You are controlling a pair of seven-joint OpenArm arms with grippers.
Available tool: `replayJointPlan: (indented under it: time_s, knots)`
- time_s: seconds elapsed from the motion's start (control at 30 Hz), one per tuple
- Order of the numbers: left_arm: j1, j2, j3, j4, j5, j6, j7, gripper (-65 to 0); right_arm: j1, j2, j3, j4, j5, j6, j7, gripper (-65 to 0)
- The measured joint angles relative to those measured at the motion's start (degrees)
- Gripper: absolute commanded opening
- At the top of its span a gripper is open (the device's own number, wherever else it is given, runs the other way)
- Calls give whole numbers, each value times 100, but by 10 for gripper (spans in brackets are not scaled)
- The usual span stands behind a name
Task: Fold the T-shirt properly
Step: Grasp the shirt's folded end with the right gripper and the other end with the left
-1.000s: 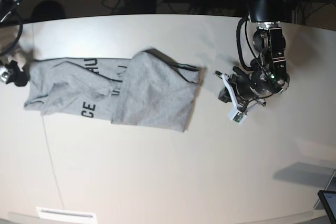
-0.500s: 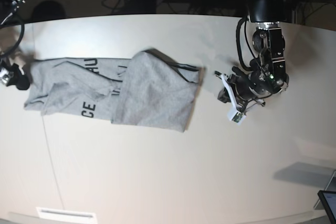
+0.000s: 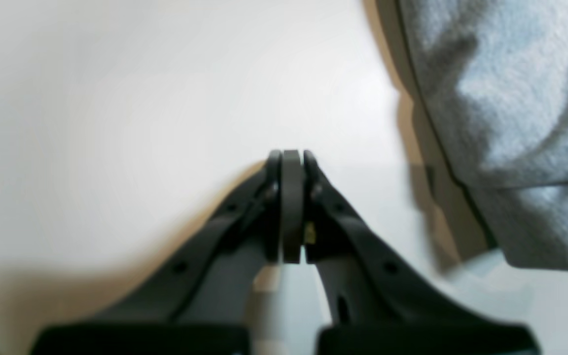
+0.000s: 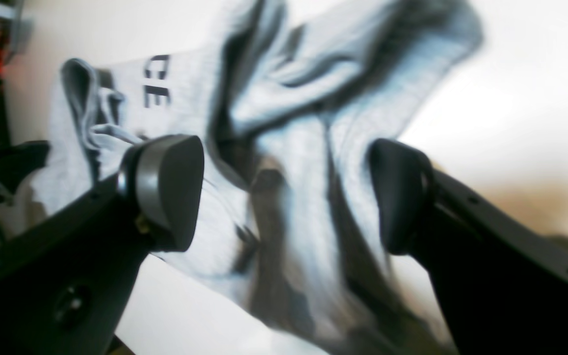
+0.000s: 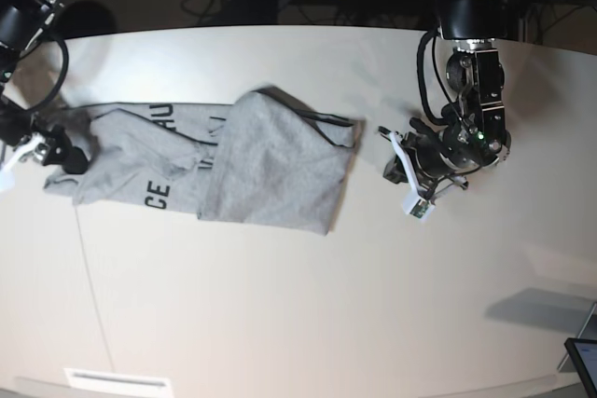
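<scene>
Shirt (image 5: 233, 160) is spread half-folded across the pale surface (image 5: 308, 314). Left fingers (image 3: 291, 207) are pressed together just beside its edge; right fingers (image 4: 165, 187) are spread wide, seemingly over its bunched end.

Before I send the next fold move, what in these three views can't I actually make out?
- T-shirt print: base view shows only "CE" and "AU"; folded cloth covers the rest.
- Right gripper, right wrist view: open over the cloth, but blur hides whether the pads touch it.
- Left gripper, left wrist view: shut beside the shirt's edge; the frame cuts off most of the shirt.
</scene>
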Motion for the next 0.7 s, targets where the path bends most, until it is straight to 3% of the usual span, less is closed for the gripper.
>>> replayJointPlan:
  time_s: [0.3, 0.7]
  knots:
    - [-2, -2, 0, 0, -22, 0, -2, -650, -348, -197, -31, 581, -2, 22, -28, -151]
    - [-96, 380, 37, -26, 61, 0, 50, -650, -435, -247, -24, 638, 39, 24, 7, -151]
